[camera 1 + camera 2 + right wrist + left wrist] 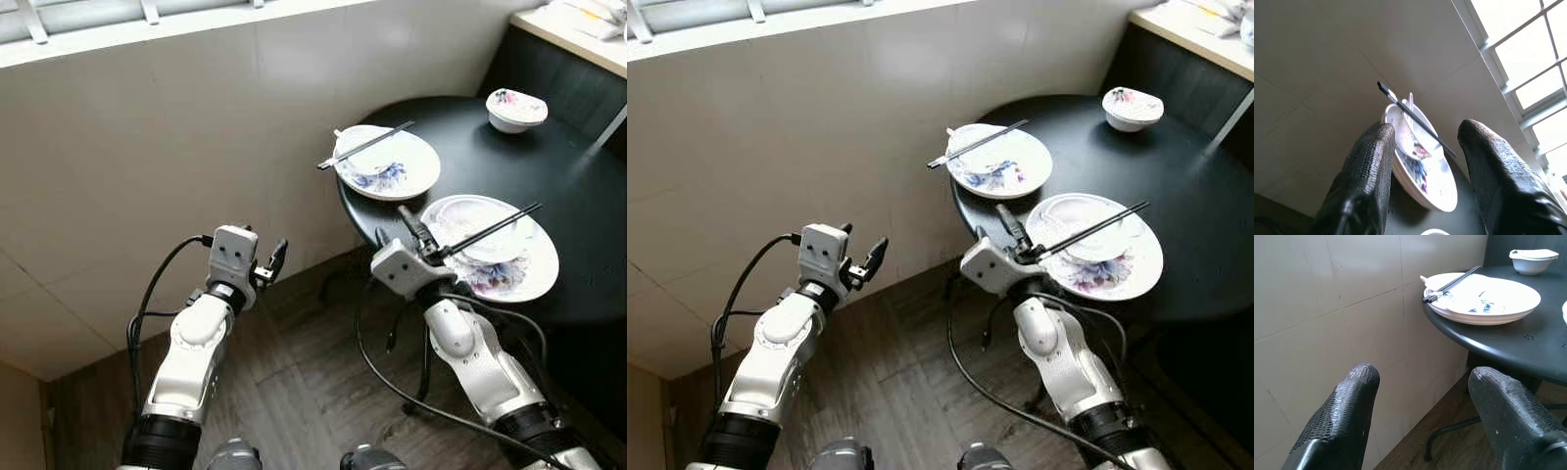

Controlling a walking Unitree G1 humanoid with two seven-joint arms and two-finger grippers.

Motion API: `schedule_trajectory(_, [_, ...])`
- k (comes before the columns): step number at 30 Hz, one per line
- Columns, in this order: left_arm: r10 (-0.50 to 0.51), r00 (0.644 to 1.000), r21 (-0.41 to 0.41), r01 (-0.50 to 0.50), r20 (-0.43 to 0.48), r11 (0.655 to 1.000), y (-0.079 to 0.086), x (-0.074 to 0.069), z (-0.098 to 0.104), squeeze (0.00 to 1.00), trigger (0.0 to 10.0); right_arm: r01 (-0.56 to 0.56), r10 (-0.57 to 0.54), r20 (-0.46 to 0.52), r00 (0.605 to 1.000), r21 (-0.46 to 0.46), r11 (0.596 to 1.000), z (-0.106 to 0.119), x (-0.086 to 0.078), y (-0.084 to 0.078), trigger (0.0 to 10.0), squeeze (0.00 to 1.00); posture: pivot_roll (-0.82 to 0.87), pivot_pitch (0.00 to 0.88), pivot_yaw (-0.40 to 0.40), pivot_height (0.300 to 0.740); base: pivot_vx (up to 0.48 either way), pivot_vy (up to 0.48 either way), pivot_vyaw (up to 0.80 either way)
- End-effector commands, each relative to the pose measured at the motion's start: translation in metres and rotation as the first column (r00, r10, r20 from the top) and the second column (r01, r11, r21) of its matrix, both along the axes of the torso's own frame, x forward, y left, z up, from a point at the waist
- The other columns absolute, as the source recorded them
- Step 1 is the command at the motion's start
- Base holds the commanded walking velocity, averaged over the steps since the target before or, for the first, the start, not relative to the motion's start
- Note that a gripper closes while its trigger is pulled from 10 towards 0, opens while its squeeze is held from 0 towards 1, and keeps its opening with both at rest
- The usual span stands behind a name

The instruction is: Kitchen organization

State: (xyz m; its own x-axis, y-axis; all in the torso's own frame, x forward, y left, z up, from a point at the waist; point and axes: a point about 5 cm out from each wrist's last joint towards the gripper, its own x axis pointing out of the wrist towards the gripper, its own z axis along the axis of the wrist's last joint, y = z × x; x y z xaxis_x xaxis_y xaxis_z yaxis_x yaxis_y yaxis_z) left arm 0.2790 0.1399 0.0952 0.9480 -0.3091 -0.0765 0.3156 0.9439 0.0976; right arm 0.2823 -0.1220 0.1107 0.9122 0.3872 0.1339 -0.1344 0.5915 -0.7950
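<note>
Near plate: a round white plate (534,274) with a blue and pink flower print lay at the near edge of the table, a shallow white dish nested in it and a pair of thin black chopsticks (490,230) laid slantwise across
Far plate: a second glossy plate (411,166) of the same print sat further back by the wall, with its own black chopsticks (364,145) jutting past the rim
Bowl: a small white bowl (515,109) with a floral rim stood well apart, toward the table's far side
Table: round, matte black top (588,206) on thin dark metal legs
Right gripper: the right gripper (419,233) reached just over the table's edge beside the near plate, its textured black fingers (1369,166) spread apart, holding nothing
Left gripper: the left gripper (276,260) hung off the table near the wall, its rough rubbery fingers (1344,406) parted and empty
Surroundings: smooth pale wall tiles (147,176) with fine grout lines, dark wood-grain floor (304,392)
</note>
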Motion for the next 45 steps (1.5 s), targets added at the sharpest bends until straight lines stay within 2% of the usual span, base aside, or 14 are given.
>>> schedule_trajectory(1, [-0.004,1.000,-0.005,0.004,-0.008,1.000,-0.001,0.000,-0.001,0.00,10.0,-0.048,0.049,0.015,0.999,-0.052,0.998,0.001,-0.003,0.005,10.0,0.00,0.08,0.000,-0.028,0.740,0.000,0.000,-0.78])
schedule_trajectory(5, [-0.006,1.000,-0.004,0.006,-0.011,1.000,-0.001,0.000,-0.001,0.00,10.0,-0.070,0.070,-0.009,0.998,-0.068,0.995,-0.002,-0.005,0.008,10.0,0.00,0.08,0.000,-0.028,0.740,0.000,0.000,-0.78])
schedule_trajectory(8, [-0.007,1.000,-0.004,0.007,-0.014,1.000,-0.001,-0.001,-0.002,0.00,10.0,-0.076,0.065,-0.109,0.992,-0.100,0.992,-0.012,-0.003,0.005,10.0,0.00,0.08,0.000,-0.026,0.740,0.000,0.000,-0.73])
schedule_trajectory(11, [-0.007,1.000,-0.004,0.007,-0.014,1.000,0.000,-0.001,-0.002,0.00,10.0,-0.085,0.076,-0.105,0.992,-0.085,0.993,-0.009,-0.003,0.005,10.0,0.00,0.08,0.000,-0.026,0.740,0.000,0.000,-0.75])
schedule_trajectory(14, [-0.007,1.000,-0.003,0.007,-0.016,1.000,0.000,-0.001,-0.002,0.00,10.0,-0.068,0.071,-0.142,0.987,0.029,0.997,-0.007,-0.001,0.002,10.0,0.00,0.08,0.000,-0.024,0.740,0.000,0.000,-0.53])
schedule_trajectory(21, [-0.005,1.000,-0.003,0.005,-0.017,1.000,0.001,-0.001,-0.002,0.00,10.0,-0.082,0.101,-0.179,0.979,0.109,0.991,-0.006,-0.002,0.003,10.0,0.00,0.08,0.000,-0.024,0.740,0.000,0.000,0.00])
schedule_trajectory(23, [-0.005,1.000,-0.002,0.005,-0.018,1.000,0.001,0.000,-0.002,0.00,10.0,-0.121,0.148,-0.242,0.959,0.122,0.985,-0.009,-0.006,0.004,10.0,0.00,0.08,0.000,-0.024,0.740,0.000,0.000,0.00])
schedule_trajectory(26, [-0.005,1.000,-0.002,0.005,-0.019,1.000,0.001,0.000,-0.003,0.00,10.0,-0.119,0.140,-0.275,0.951,0.091,0.989,-0.012,-0.007,0.002,10.0,0.00,0.08,0.000,-0.024,0.740,0.000,0.000,0.00])
schedule_trajectory(27, [-0.005,1.000,-0.003,0.005,-0.020,1.000,0.001,0.000,-0.003,0.00,10.0,-0.112,0.086,-0.293,0.952,-0.073,0.991,-0.018,-0.007,-0.005,10.0,0.00,0.08,0.000,-0.026,0.740,0.000,0.000,0.00])
schedule_trajectory(28, [-0.005,1.000,-0.003,0.005,-0.020,1.000,0.001,0.000,-0.003,0.00,10.0,-0.112,0.086,-0.293,0.952,-0.073,0.991,-0.018,-0.007,-0.005,10.0,0.00,0.08,0.000,-0.026,0.740,0.000,0.000,0.00])
schedule_trajectory(29, [-0.005,1.000,-0.004,0.005,-0.022,1.000,0.001,0.000,-0.003,0.00,10.0,-0.099,0.049,-0.320,0.946,-0.142,0.985,-0.021,-0.008,-0.011,10.0,0.00,0.08,0.000,-0.026,0.740,0.000,0.000,0.00])
schedule_trajectory(35, [-0.008,1.000,-0.006,0.008,-0.027,1.000,0.000,0.000,-0.004,0.00,10.0,0.034,-0.126,-0.381,0.916,-0.239,0.970,-0.024,-0.007,-0.031,10.0,0.00,0.08,0.000,-0.026,0.740,0.000,0.000,0.00])
schedule_trajectory(41, [-0.010,1.000,-0.008,0.010,-0.029,1.000,-0.001,0.000,-0.005,0.00,10.0,0.130,-0.232,-0.363,0.903,-0.283,0.950,-0.025,-0.004,-0.036,10.0,0.00,0.08,0.000,-0.026,0.740,0.000,0.000,0.00])
schedule_trajectory(45, [-0.008,0.999,-0.012,0.008,-0.032,1.000,-0.001,-0.001,-0.006,0.00,10.0,0.190,-0.314,-0.316,0.895,-0.368,0.910,-0.024,-0.003,-0.042,10.0,0.00,0.08,0.000,-0.028,0.740,0.000,0.000,0.00])
